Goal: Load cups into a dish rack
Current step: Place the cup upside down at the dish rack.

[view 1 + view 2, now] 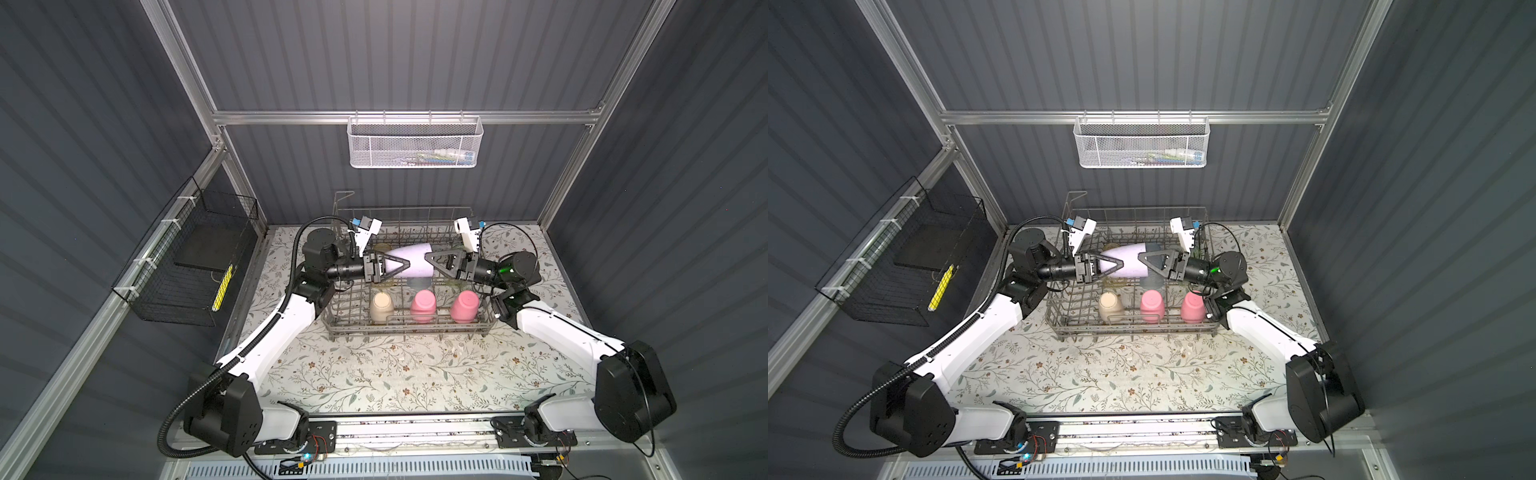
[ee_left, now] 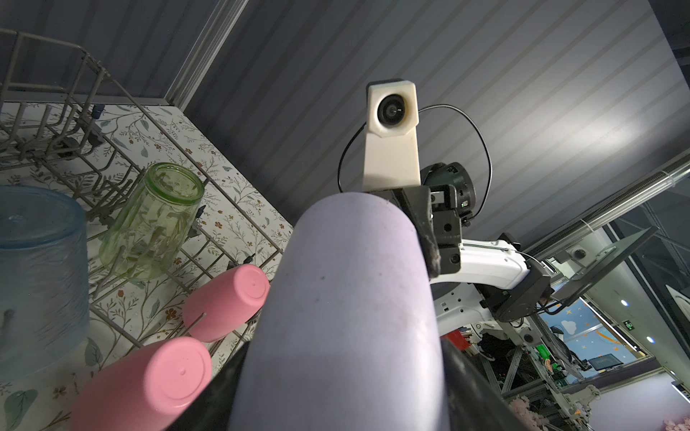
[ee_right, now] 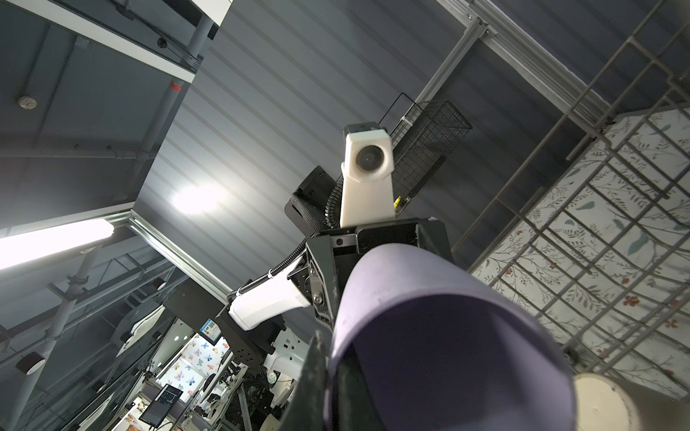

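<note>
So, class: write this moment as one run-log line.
lilac cup: horizontal above dish rack | right gripper: shut on rim | left gripper: around base, grip unclear

A white mesh basket (image 1: pixel 415 143) hangs on the far wall's rail (image 1: pixel 291 117), holding small coloured items (image 1: pixel 449 157) too blurred to name. On the left wall a black wire basket (image 1: pixel 174 307) holds a dark flat slab (image 1: pixel 208 245) and a yellow stick-like piece (image 1: pixel 222 286). A floral-print cover spreads over the desk (image 1: pixel 374 374).

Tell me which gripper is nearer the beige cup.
Left. The left gripper, around the lilac cup, hangs just above and behind the beige cup; the right gripper, at the lilac rim, sits farther right.
</note>
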Robot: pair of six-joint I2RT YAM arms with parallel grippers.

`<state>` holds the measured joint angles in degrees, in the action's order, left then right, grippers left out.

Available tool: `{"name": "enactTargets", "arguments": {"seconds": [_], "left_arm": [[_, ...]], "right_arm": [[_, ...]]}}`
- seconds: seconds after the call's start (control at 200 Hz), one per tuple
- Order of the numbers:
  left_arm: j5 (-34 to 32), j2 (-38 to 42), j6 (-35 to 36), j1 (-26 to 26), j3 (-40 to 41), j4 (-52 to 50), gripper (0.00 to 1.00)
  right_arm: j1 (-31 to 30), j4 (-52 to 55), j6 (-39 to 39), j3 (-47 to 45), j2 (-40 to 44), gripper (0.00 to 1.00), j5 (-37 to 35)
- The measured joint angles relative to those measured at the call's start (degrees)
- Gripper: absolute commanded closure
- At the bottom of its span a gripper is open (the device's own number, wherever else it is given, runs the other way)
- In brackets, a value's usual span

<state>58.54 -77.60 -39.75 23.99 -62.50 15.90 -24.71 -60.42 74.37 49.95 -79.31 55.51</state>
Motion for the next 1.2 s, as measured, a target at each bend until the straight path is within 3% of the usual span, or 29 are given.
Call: {"name": "enactTargets", "arguments": {"seconds": [0.435,0.836,1.011,1.201], "left_arm": [[-1.95,1.11,0.09,0.00,0.00,-1.88,0.37],[-4.11,2.38,3.56,-0.26,-1.49,-8.70,0.37],[-8.09,2.60,9.99,-1.22,-9.01,-21.18,0.36],[-18.84,0.76,18.95,-1.60,-24.26,-40.00,0.37]], "right_arm": [[0.55,-0.50,0.00,0.00,0.13,0.80,-0.24],[5.22,2.29,-1.64,-2.84,5.88,0.77,-0.20],[7.32,21.51,-14.16,-3.67,14.01,0.77,-2.93],[7.32,51.52,-34.42,2.08,22.88,0.76,-13.64]]}}
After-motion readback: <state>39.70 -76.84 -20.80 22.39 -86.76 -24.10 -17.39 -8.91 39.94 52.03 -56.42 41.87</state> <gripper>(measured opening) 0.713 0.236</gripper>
